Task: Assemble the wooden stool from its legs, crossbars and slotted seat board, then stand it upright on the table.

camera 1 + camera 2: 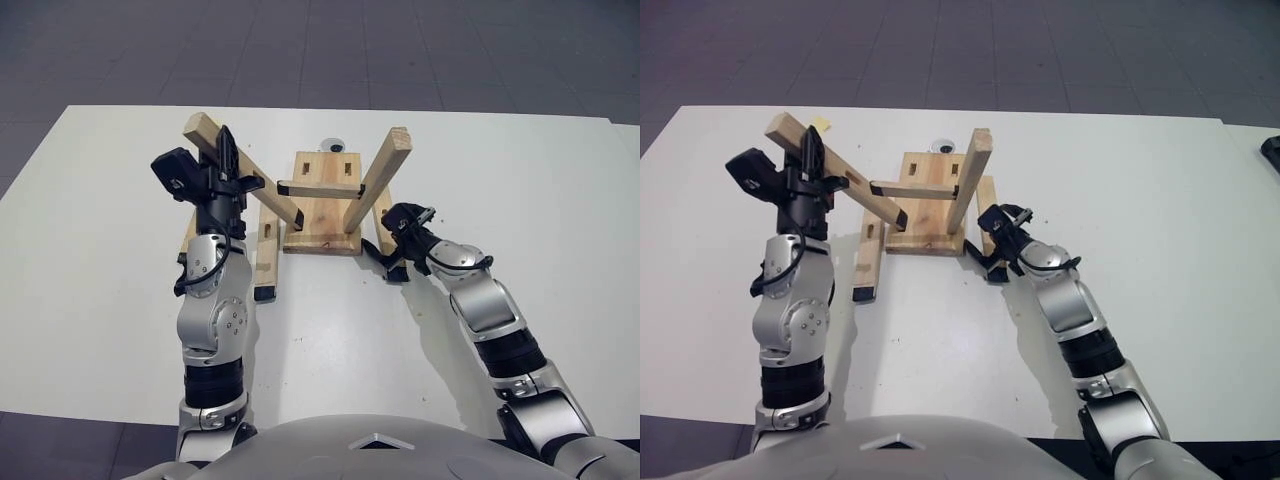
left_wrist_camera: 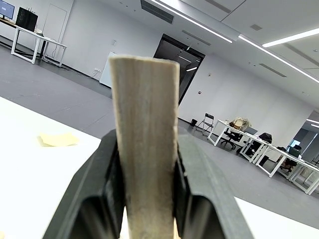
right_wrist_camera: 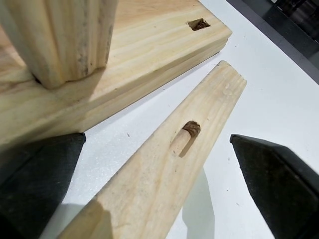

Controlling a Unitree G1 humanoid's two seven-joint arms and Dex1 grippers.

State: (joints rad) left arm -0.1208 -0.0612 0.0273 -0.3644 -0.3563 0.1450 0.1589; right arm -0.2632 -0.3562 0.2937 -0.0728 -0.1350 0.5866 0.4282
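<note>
The slotted seat board (image 1: 322, 222) lies flat on the white table. One leg stands in it and another is held out of its slot, both leaning outward, with a dark-ended crossbar (image 1: 318, 188) between them. My left gripper (image 1: 228, 160) is shut on the upper part of the left leg (image 2: 147, 149), which shows clamped between both fingers (image 2: 94, 199). The standing leg (image 1: 385, 170) is free. A loose leg (image 3: 164, 174) with a slot lies on the table beside the board's right edge. My right gripper (image 1: 385, 262) is open astride it, with a finger on either side and apart from the wood.
Another loose leg (image 1: 266, 250) lies to the left of the board, near my left forearm. A small round object (image 1: 333, 143) sits behind the board. A yellow note (image 1: 820, 123) lies at the back left. The front of the table (image 1: 330, 340) is bare.
</note>
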